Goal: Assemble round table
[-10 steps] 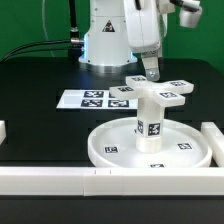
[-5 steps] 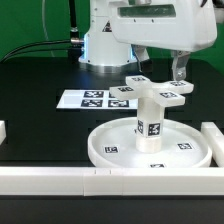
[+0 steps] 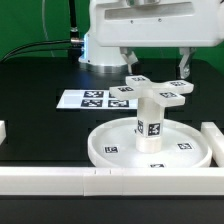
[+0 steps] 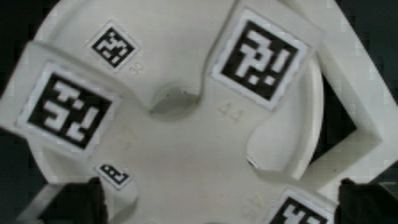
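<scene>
The large rimmed disc (image 3: 110, 148) lies at the front of the black table. The short cylinder (image 3: 150, 118) stands upright on its central hub. On top of the cylinder the cross-shaped piece (image 3: 172, 92) lies flat, above the disc. My gripper (image 3: 156, 72) hangs open just above the cross-shaped piece, one finger towards each of its sides, holding nothing. In the wrist view the cross-shaped piece (image 4: 196, 110) with its tags fills the picture, and my gripper (image 4: 214, 205) shows a dark fingertip (image 4: 71, 200) at either side of it.
The marker board (image 3: 95, 98) lies flat at the exterior view's left of the cross-shaped piece. Long white bars run along the front (image 3: 90, 180) and the right (image 3: 212, 135), with a short end at the left (image 3: 3, 130). The robot base (image 3: 100, 45) stands behind.
The hand has turned about its vertical axis, so both fingers now show spread wide over the cross-shaped piece. It has stayed open. The parts have not moved.
</scene>
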`<state>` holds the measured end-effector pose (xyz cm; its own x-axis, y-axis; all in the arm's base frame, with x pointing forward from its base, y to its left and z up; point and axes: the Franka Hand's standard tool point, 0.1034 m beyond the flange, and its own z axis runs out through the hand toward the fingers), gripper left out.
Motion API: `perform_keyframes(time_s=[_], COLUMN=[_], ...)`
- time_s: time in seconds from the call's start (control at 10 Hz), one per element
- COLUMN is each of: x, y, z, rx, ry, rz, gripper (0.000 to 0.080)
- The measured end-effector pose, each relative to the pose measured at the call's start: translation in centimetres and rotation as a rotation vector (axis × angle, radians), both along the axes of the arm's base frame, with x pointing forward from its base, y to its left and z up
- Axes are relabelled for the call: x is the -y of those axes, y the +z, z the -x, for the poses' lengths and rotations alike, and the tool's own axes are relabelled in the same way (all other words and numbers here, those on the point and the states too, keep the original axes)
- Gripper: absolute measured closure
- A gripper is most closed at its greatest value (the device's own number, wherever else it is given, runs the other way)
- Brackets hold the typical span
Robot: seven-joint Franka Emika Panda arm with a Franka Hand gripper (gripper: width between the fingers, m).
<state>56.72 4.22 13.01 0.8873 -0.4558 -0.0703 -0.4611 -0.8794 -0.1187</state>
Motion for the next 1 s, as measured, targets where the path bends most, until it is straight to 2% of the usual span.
perform_keyframes(time_s=[0.3, 0.6, 1.0], x=[-0.53, -0.35, 0.03], y=[0.43, 0.35, -0.2], z=[-1.08, -1.05, -0.75], rx=[-0.006, 0.015, 0.07], ry=[0.304, 0.471, 0.888], rz=[0.023, 0.019, 0.028], gripper=[0.015, 0.015, 0.015])
